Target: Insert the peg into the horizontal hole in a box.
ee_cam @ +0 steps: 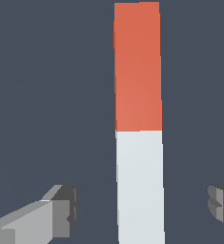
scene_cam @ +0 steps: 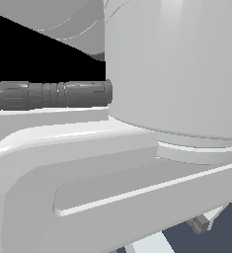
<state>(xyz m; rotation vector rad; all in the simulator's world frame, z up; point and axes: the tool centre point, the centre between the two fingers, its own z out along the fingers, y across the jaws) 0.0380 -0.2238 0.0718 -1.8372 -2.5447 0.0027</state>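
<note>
Most of what I get from the exterior view is the arm [scene_cam: 176, 69] itself: a broad pale-grey cylinder and the flat link under it fill the picture, with a dark ribbed cable [scene_cam: 48, 95] running in from the exterior view's left and only a sliver of dark counter [scene_cam: 221, 237] showing at the lower corner on the exterior view's right. That view tells me nothing about the box or the hole; I cannot see either one in any picture. From the wrist view I have the dark slate counter [ee_cam: 46, 95] spreading bare on both sides of the peg, so there is free room all round it within that picture, and nothing stands near it. The peg [ee_cam: 138, 124] lies flat on the counter, running lengthwise through the picture, its red-orange half [ee_cam: 137, 66] away from the wrist and its white half [ee_cam: 140, 186] nearer, between the fingers. The fingers [ee_cam: 144, 209] are spread wide, one fingertip [ee_cam: 61, 209] well off one side of the white half and the other [ee_cam: 223, 207] well off the opposite side, with clear counter showing between each tip and the peg. They hold nothing and touch nothing that I can see; how high they hang over the peg I cannot tell.
</note>
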